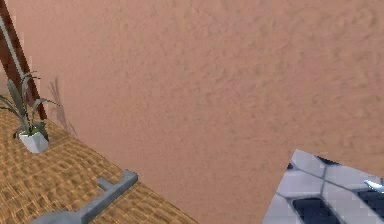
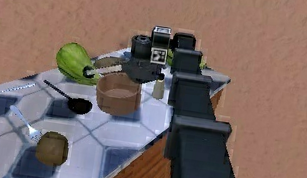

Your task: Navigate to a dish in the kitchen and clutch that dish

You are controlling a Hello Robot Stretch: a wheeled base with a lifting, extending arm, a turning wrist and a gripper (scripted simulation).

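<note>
In the arm side view we see the gripper (image 2: 114,69) above the tiled counter (image 2: 104,135), with the brown bowl (image 2: 117,96) at its 6 o'clock. We cannot tell whether the gripper holds anything. A green rounded thing (image 2: 71,59) lies at the bowl's 10 o'clock and a dark spoon (image 2: 68,95) at its 9.

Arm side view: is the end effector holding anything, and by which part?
Cannot tell: a brown bowl and a green thing stand on the counter right at the end effector.
</note>
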